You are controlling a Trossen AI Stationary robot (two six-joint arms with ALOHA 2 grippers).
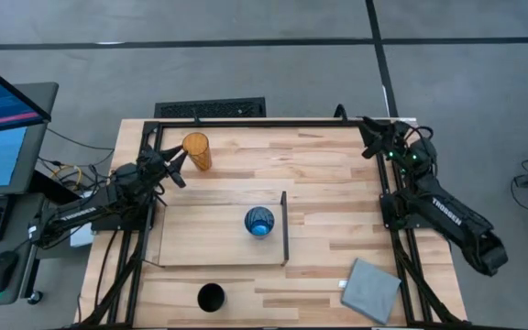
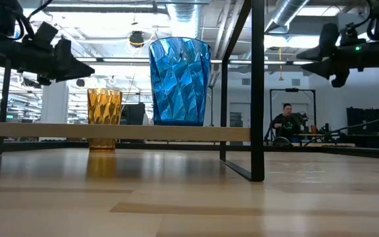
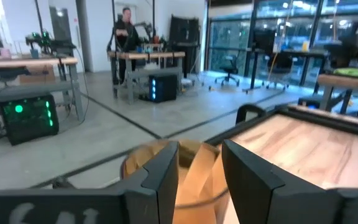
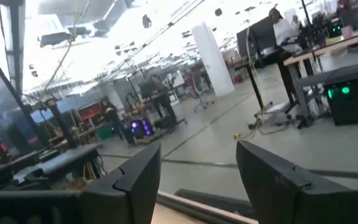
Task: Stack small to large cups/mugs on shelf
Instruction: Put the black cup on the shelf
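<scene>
Orange and translucent, the tumbler (image 1: 196,150) stands on the bare table (image 1: 337,183) beyond the plywood shelf (image 1: 200,240), with the left gripper (image 1: 174,168) just beside it, fingers parted and holding nothing, seemingly lined up to take it. Already upright on the shelf near its dark wall (image 1: 284,227) is the blue cup (image 1: 259,222), while the black cup (image 1: 211,297) waits on the table off the shelf. Raised at the far right corner, the right gripper (image 1: 371,137) waits open and empty, and the only legible writing is "TROSSEN" on that arm (image 1: 447,213).
</scene>
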